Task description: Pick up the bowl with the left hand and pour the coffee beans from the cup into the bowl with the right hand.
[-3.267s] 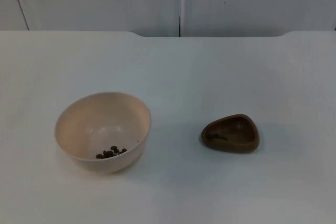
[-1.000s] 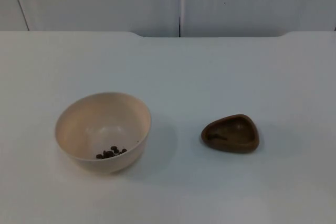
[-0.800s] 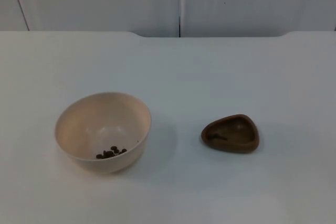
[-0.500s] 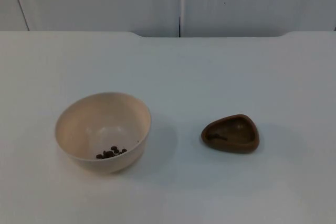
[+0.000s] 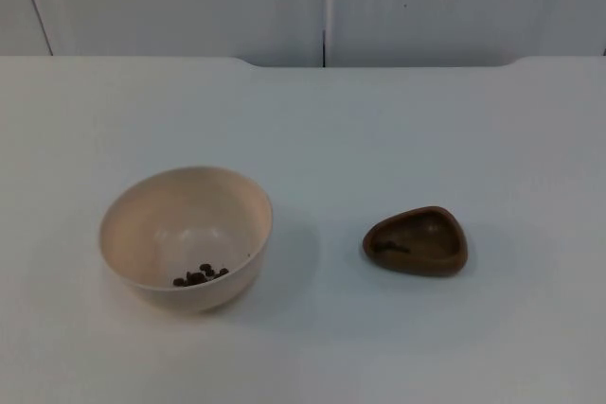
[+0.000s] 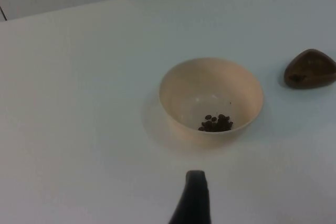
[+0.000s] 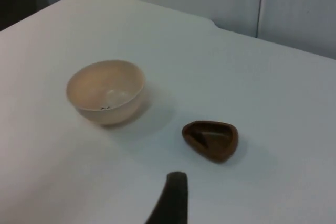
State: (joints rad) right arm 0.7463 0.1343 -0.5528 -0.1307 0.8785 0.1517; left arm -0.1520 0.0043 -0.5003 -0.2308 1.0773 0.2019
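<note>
A cream bowl [image 5: 156, 224] stands upright on the white table, left of centre, with a small heap of coffee beans [image 5: 199, 274] at its bottom. To its right, apart from it, sits a low brown cup [image 5: 416, 240] with a rounded triangular rim; a dark smudge lies inside and I cannot tell whether it is beans. My left gripper [image 6: 195, 195] waits above the table, well short of the bowl [image 6: 210, 87] and the beans [image 6: 216, 123]. My right gripper [image 7: 175, 190] is moving, still short of the cup [image 7: 210, 140], with the bowl [image 7: 105, 90] further off.
The white table top [image 5: 379, 130] ends at a grey partition wall [image 5: 322, 2] at the back. Bare table surrounds the bowl and the cup on all sides.
</note>
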